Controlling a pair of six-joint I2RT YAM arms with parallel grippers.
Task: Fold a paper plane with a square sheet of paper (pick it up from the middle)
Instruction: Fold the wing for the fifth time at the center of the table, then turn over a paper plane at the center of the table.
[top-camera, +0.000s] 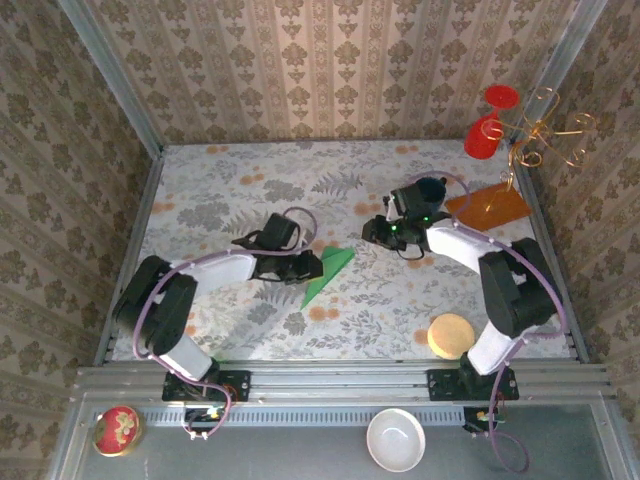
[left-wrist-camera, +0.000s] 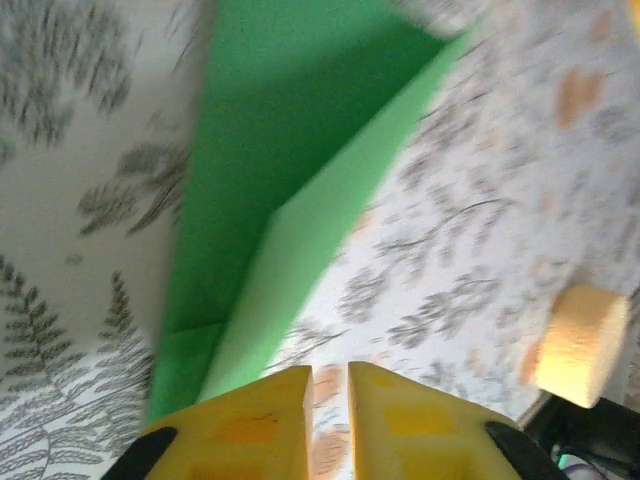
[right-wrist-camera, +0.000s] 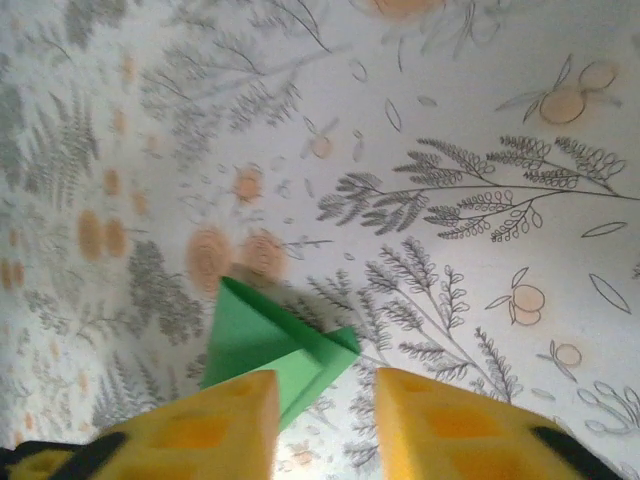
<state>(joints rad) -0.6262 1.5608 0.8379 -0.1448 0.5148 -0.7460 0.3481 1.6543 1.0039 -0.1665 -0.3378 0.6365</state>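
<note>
Left gripper (left-wrist-camera: 328, 375) sits nearly closed beside the plain green paper plane (left-wrist-camera: 290, 200).

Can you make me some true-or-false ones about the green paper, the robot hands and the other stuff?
1. The green paper is folded to a point. True.
2. The right gripper is open, with nothing between its fingers. True.
3. The blue mug stands on the paper. False: the blue mug stands apart from it, beside the orange board.
4. The paper lies in the white bowl. False: it lies on the table; the white bowl sits on the near ledge.
</note>
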